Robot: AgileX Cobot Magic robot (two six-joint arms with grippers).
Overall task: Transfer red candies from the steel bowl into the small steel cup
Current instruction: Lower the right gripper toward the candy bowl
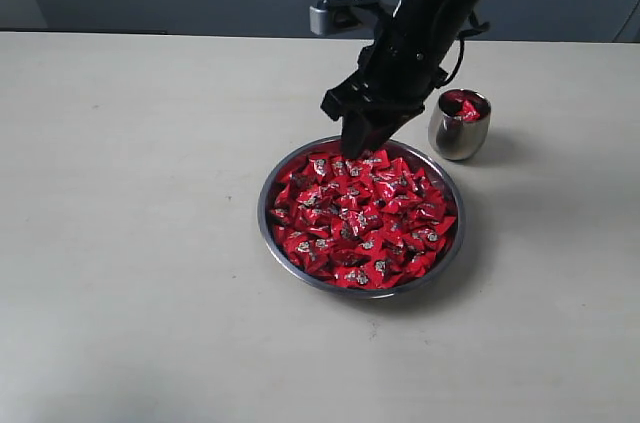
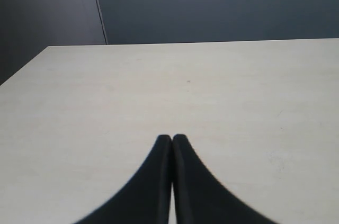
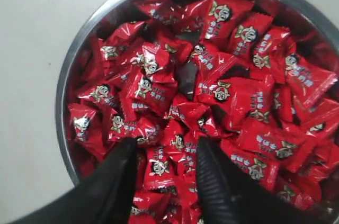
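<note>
The right end effector [image 1: 366, 146], fingers apart, hangs over the wide shiny steel bowl's [image 1: 262, 218] far side. The red-wrapped candies [image 1: 360, 218] lie directly beneath, perhaps touching its tips. The small rounded steel cup [image 1: 458, 135] stands rightward.

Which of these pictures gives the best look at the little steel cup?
The exterior view: the cup stands whole beside the bowl, with candy in it. The left wrist view shows table, no cup; the right wrist view shows the bowl full of candies, no cup.
</note>
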